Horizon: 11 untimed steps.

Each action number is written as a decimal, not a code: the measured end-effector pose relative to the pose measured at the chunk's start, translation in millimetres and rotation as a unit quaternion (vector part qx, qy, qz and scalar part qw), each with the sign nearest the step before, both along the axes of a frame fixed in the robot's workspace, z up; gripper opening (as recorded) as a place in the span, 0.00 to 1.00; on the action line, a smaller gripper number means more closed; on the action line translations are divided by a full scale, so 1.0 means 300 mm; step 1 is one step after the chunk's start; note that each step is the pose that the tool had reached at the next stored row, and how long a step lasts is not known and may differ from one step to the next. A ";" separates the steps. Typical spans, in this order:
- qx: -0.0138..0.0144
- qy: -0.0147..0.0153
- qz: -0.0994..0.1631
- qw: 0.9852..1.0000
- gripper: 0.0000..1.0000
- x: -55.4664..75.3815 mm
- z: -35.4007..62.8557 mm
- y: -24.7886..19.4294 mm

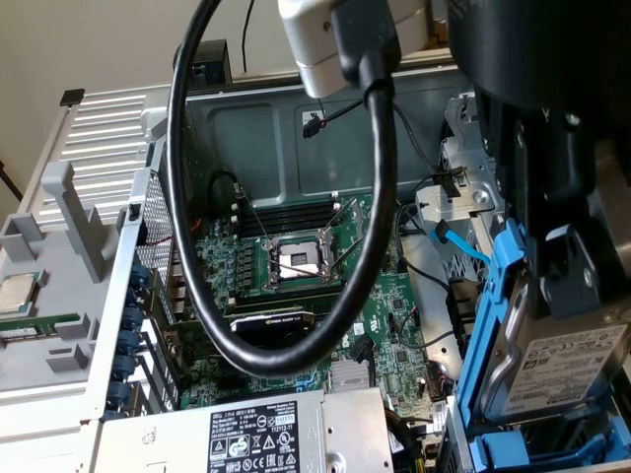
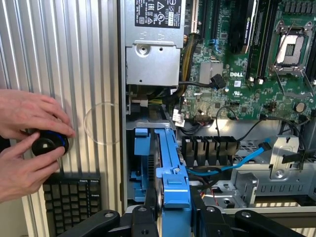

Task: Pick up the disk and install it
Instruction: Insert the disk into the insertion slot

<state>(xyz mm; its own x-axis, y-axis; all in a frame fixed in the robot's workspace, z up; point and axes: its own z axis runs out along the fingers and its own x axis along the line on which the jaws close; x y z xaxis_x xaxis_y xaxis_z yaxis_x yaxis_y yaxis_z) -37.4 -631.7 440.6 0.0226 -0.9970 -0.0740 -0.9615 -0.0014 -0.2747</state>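
Wrist view of an open computer case (image 2: 121, 98). The gripper (image 2: 175, 210) clamps the disk (image 2: 170, 168) between its jaws; the disk stands on edge in its blue carrier, just inside the case's side wall and near the grey power supply (image 2: 153, 54). Beyond it lies the green motherboard (image 2: 247, 84) with its open CPU socket (image 2: 291, 47). A blue cable (image 2: 247, 158) runs from beside the disk toward the metal drive cage (image 2: 276, 177). Outside the case wall, on a ribbed metal panel (image 2: 89, 59), a person's one hand (image 2: 29, 111) and other hand (image 2: 22, 170) hold a round black knob (image 2: 48, 144), near a black keyboard (image 2: 71, 200).
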 end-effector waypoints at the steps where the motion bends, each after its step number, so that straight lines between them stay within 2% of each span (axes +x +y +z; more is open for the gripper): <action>1: 0.000 0.000 0.000 1.000 0.36 -0.002 0.000 0.000; 8: 0.000 0.000 0.000 1.000 0.36 -0.005 0.014 0.000; 11: 0.000 -0.002 0.000 1.000 0.36 -0.006 0.021 0.000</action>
